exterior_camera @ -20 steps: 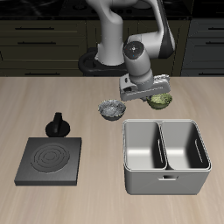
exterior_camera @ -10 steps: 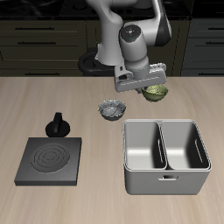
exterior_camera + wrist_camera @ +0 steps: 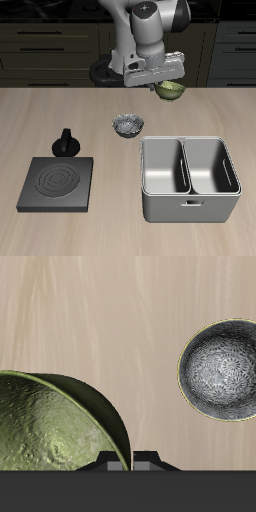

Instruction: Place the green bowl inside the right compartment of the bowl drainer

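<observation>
Wood table [image 3: 60, 110] — green bowl [image 3: 171, 91] held in hand [image 3: 160, 88], aloft

Green bowl [image 3: 171, 91] aloft, tilted — behind the empty two-well bowl drainer [image 3: 189, 179].

A small round olive-green bowl with a glossy, mottled inside [image 3: 50, 431] sat close against the dark body of the end effector [image 3: 140, 463], its rim cut off by the frame's edge. From that bowl, toward about two o'clock and well apart from it, a grey-white patterned round bowl [image 3: 220, 369] rested on the pale wood-grain tabletop [image 3: 100, 316]. The end effector's fingers were partly visible.
</observation>
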You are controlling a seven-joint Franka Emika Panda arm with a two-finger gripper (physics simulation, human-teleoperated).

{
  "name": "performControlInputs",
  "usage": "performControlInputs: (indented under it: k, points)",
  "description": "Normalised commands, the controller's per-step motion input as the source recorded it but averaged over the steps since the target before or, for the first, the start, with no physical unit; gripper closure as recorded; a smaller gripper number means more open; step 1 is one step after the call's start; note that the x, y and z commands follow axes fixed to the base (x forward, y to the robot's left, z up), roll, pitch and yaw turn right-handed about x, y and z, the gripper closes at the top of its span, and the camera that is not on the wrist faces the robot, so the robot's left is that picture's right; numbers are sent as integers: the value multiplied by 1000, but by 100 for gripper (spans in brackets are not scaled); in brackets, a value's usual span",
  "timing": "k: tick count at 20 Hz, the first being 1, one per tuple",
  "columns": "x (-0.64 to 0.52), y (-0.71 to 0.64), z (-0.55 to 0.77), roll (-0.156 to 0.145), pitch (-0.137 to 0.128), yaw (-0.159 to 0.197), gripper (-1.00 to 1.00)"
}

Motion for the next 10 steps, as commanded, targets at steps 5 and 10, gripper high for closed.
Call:
performControlInputs:
  k: [5, 10]
  points:
    - [-77, -102, 479, -10, -82, -12, 100]
    - [31, -104, 170, -24, -28, 10, 100]
